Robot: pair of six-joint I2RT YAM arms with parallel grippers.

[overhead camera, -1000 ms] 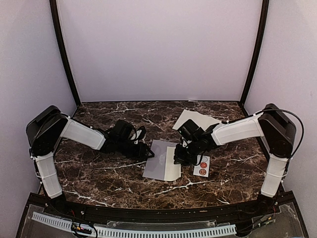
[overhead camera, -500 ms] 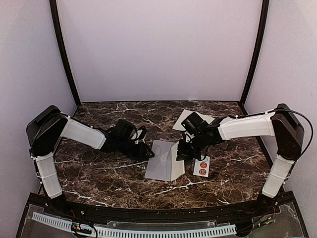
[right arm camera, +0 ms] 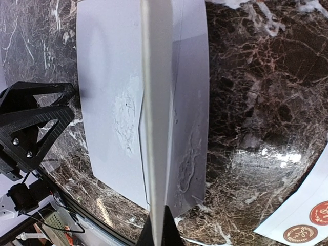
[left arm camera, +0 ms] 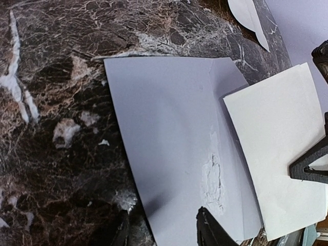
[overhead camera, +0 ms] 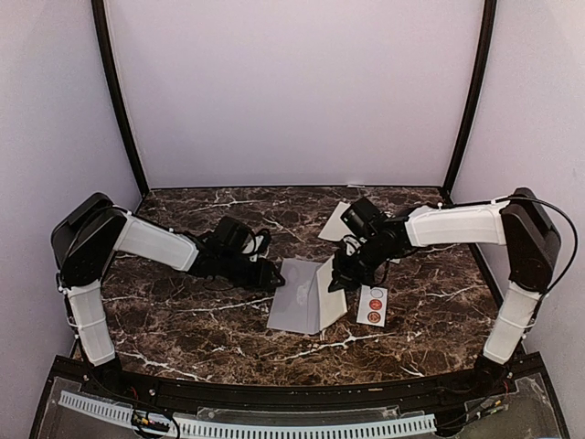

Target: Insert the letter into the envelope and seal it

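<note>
Overhead and wrist views of a dark marble table (overhead camera: 174, 315). At left, the left gripper (overhead camera: 265, 274) is lowered to the left edge of the envelope (overhead camera: 292, 302), its jaws standing partly apart and closed on nothing. In the left wrist view one of its fingers (left arm camera: 207, 233) lies over the envelope's near edge and the other is off the paper, over bare marble. Whether the tip presses on the paper cannot be told from these angles. The envelope, a flat grey-lavender rectangle, lies near the middle of the table between the two arms, with a crinkled patch on its upper face. Just right of it, the letter (overhead camera: 331, 291), a white sheet, stands tilted up, its lower edge meeting the envelope's right side. The right wrist view shows it edge-on as a thin pale line across the envelope. The right gripper (overhead camera: 341, 277) is clamped fully shut on the letter's raised edge. Further right, a small white sticker strip (overhead camera: 372, 305) with two round red seals lies flat on the marble, near the letter but apart from it. Another white sheet (overhead camera: 335, 222) lies behind the right gripper, towards the back wall.
</note>
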